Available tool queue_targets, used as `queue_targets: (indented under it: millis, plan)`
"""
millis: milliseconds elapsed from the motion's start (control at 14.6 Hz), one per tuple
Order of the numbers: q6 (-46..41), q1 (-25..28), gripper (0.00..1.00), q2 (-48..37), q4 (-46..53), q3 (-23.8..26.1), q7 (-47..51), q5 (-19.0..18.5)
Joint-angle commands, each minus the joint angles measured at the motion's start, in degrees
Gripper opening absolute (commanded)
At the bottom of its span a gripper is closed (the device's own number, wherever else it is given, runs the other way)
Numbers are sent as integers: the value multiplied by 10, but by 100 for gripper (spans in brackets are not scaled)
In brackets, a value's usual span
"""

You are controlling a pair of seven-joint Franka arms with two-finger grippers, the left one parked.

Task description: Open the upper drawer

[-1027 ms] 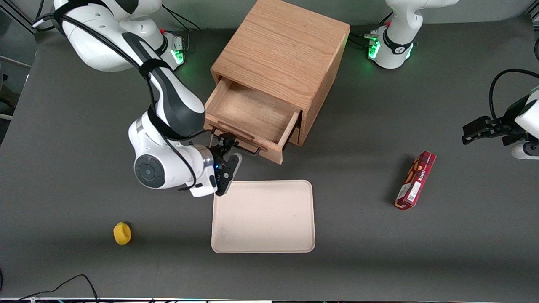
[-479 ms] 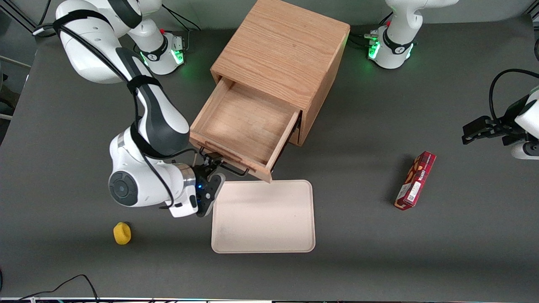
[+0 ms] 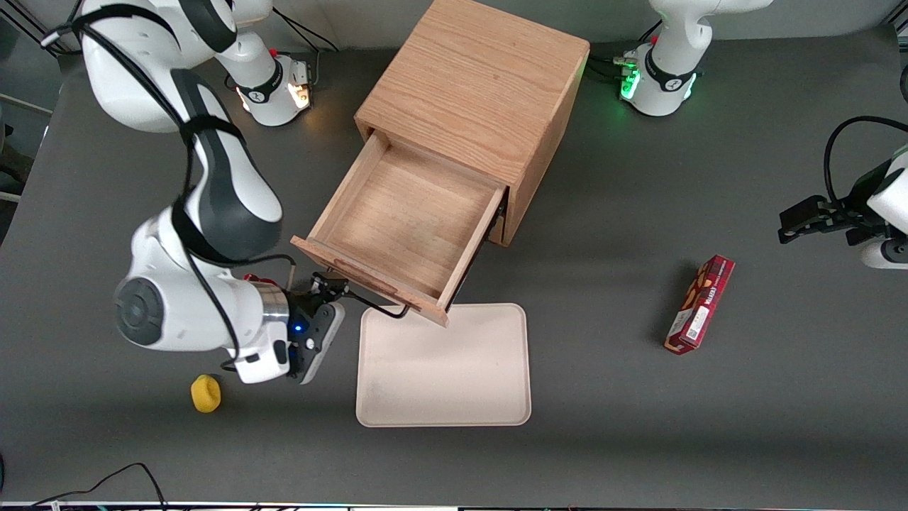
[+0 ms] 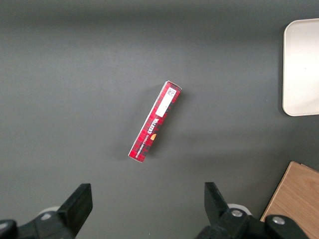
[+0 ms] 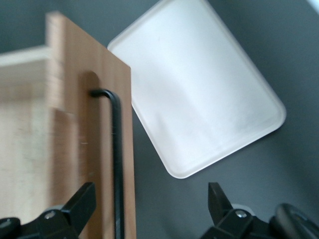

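Dark grey tabletop (image 3: 638,426) all around, with the oak cabinet (image 3: 475,85) sitting at the end farther from the front camera and the upper drawer (image 3: 401,227) pulled a long way out of it, empty box fully showing, its front panel hanging over the edge of the cream tray (image 3: 443,365). Gripper (image 3: 328,289) sits right at the drawer front, at the end of the black bar handle (image 3: 369,301) nearest the working arm. In the wrist view the fingers (image 5: 79,204) are spread wide apart and the handle (image 5: 116,164) runs along just beside one of them, so it looks let go, not clamped on anything. Handle's long axis lies along the drawer front, crosswise to the pull direction, and the drawer stretches away from the gripper toward the cabinet. I'd say the opening is basically done; any further move is just backing straight off from the handle without snagging it. Yellow thing (image 3: 206,392) lies near the wrist, red box (image 3: 699,304) well off toward the parked arm's end.
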Motion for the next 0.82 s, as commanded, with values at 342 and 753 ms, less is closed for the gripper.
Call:
queue_targets:
  millis: [342, 753]
  plan:
    - [-202, -1, 100, -207, -36, -46, 279, -85]
    - [-268, -15, 100, -399, -270, -121, 383, -132]
